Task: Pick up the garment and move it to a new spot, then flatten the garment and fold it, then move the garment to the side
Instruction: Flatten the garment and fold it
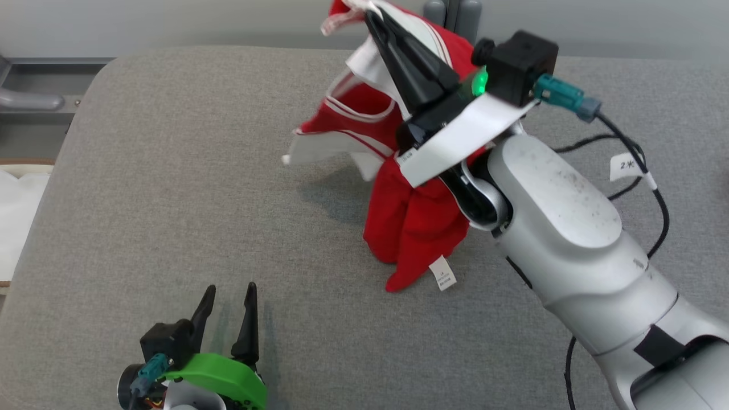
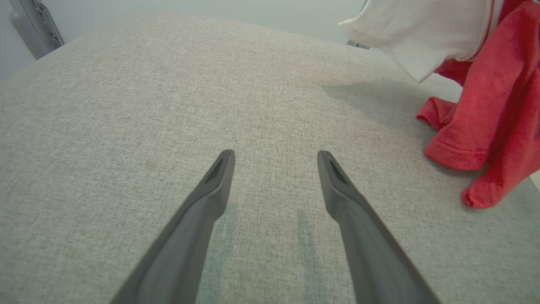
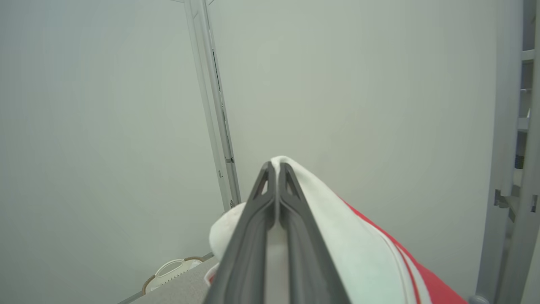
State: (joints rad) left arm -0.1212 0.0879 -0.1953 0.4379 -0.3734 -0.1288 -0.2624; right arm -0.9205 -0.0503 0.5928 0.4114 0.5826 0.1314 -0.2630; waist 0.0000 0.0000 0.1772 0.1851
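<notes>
The garment [image 1: 413, 219] is red with white panels and red-white trim. It hangs bunched in the air over the middle of the grey table [image 1: 171, 199], its lowest folds and a white label just touching the surface. My right gripper [image 1: 373, 17] is shut on a white part of the garment [image 3: 337, 236] near its top, fingers pressed together. Near the table's front edge, my left gripper [image 1: 228, 293] stands open and empty. In the left wrist view its fingers [image 2: 219, 177] spread wide over bare fabric, with the garment [image 2: 485, 109] hanging to the right.
The table is padded grey with rounded corners. A white cloth in a basket [image 1: 17, 210] sits beyond the table's left edge. Grey metal posts [image 1: 453, 14] rise behind the garment. Black cables [image 1: 643, 171] trail from my right arm.
</notes>
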